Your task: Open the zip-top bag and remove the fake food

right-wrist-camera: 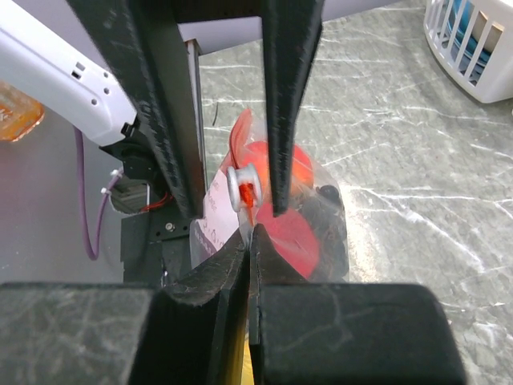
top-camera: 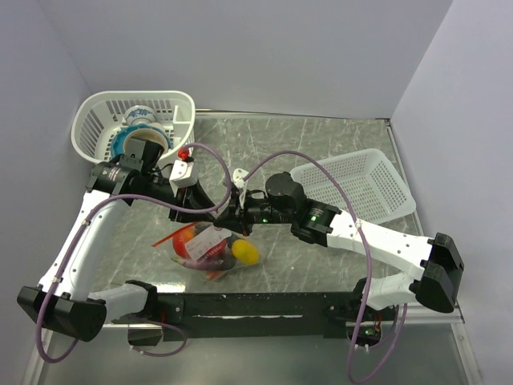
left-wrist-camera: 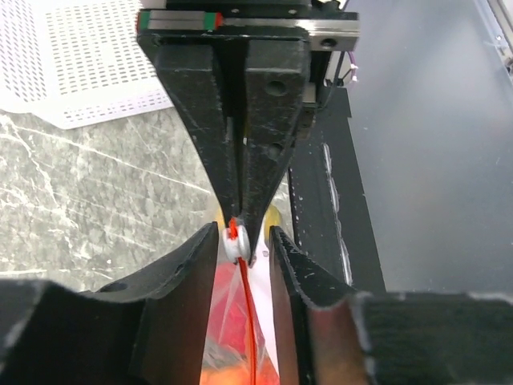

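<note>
Pinching the orange-red zip strip at the mouth of the zip-top bag, the right gripper has its two fingers pressed flat together, with the tips just beside a small white slider on the strip. The left gripper faces it tip to tip with its jaws apart, one finger on each side of the strip and a gap showing on both sides. From the pinch, the strip runs back between the left fingers toward that wrist.

The bag's body sags below both grippers, on the side toward the arm bases. It hangs above the marbled table, its long axis running crosswise from the left arm's side to the right's. Inside is the fake food: a red tomato at the left-arm end, a dark purple piece in the middle and a yellow piece at the right-arm end.

A flat white basket sits beyond the right gripper's wrist. A taller basket holding blue-and-white bowls sits behind the left wrist.
</note>
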Controlling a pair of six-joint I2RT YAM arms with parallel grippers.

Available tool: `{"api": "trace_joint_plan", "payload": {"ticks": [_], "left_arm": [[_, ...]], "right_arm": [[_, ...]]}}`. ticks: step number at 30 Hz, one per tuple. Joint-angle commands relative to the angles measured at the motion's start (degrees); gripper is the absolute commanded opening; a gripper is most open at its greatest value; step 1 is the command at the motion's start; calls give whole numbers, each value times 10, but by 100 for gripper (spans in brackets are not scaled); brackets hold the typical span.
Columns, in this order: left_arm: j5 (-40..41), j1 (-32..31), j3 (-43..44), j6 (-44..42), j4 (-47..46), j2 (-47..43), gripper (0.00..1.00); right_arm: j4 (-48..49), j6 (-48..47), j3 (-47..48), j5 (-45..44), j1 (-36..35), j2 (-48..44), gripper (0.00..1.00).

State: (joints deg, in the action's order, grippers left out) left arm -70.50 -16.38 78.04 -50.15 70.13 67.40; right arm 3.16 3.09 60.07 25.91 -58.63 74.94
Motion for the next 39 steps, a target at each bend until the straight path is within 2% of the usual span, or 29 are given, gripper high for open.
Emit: {"api": "trace_joint_plan", "payload": {"ticks": [1, 9, 14, 16, 25, 28, 29, 30, 33, 37, 39], "left_arm": [[-3, -5, -7, 27, -43, -15, 29], [24, -7, 15, -37, 17, -5, 1], [41, -8, 19, -52, 37, -10, 1], [48, -8, 21, -54, 41, -12, 1], [45, -7, 38, -51, 48, -10, 1], [46, -7, 37, -47, 42, -15, 1], [44, -7, 37, -46, 42, -15, 1], [43, -7, 37, -48, 43, -14, 1], [38, -7, 40, -50, 51, -13, 1], [39, -7, 46, -55, 59, -13, 1], [41, -7, 46, -57, 59, -15, 1]], "right_arm": [[27, -2, 42, 3, -5, -5, 8], [27, -8, 32, -11, -5, -14, 8], [26, -20, 29, -40, -5, -28, 8], [28, -24, 28, -50, -5, -31, 11], [29, -17, 44, -27, -5, -8, 14], [31, -15, 46, -15, -5, 0, 21], [31, -14, 48, -13, -5, 5, 28], [30, -15, 50, -11, -5, 7, 32], [29, -18, 58, -4, -5, 17, 36], [23, -26, 67, 1, -5, 28, 35], [24, -27, 65, 1, -5, 28, 31]]}}
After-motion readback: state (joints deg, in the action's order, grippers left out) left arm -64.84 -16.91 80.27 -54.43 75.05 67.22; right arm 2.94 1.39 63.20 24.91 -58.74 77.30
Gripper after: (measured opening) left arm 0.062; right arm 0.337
